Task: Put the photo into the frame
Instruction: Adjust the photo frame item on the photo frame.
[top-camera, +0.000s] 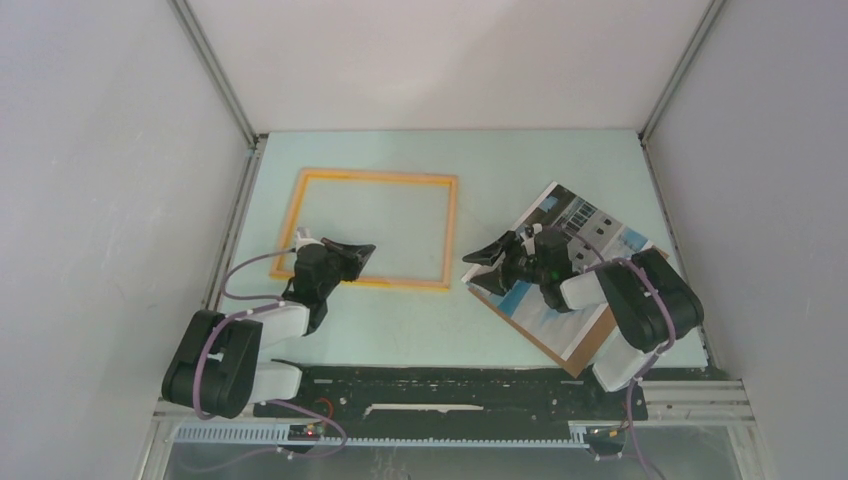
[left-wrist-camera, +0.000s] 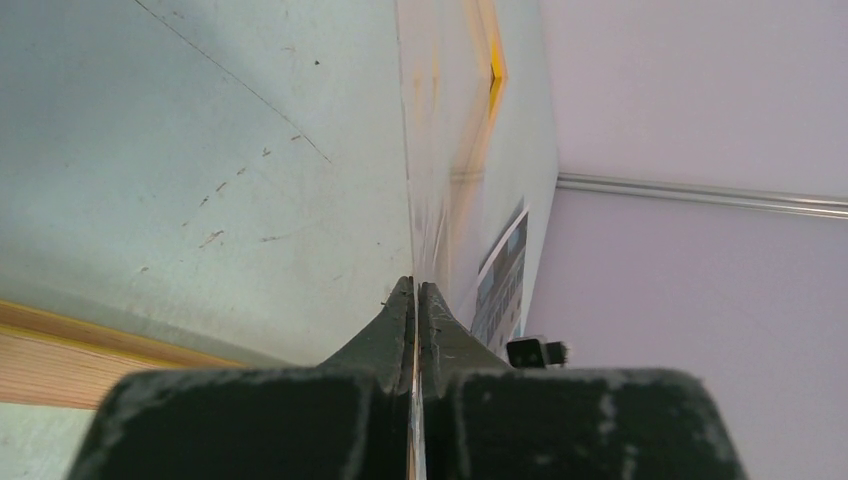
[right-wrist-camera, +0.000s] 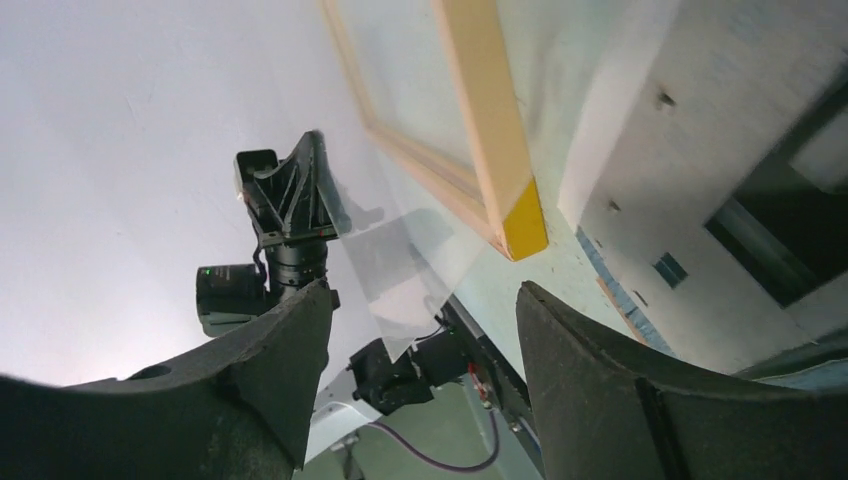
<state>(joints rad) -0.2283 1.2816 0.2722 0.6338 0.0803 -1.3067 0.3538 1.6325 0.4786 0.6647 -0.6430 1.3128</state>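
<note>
The task was barely begun. The frame (top-camera: 452, 235) lay flat on the bench (top-camera: 400, 330), left of centre, with nothing inside its yellow-orange rim. The photo (top-camera: 585, 222) lay picture side up well to the right of it, resting askew on the brown backing board (top-camera: 560, 352), and neither hand touched it.

The left hand (top-camera: 360, 252) sat over the frame's near edge. Its wrist view showed the fingers pinched shut on the edge of a thin clear sheet, and the right wrist view showed that sheet slanting up from the frame. It was most likely the clear pane (right-wrist-camera: 395, 250), though this could not be told for certain.

The right hand (top-camera: 480, 258) hung over the photo's corner nearest the frame, fingers spread wide and holding nothing.

What remained, by this reading, was nearly everything. The photo had to be picked up, carried across, squared to the rim and laid inside the frame.
</note>
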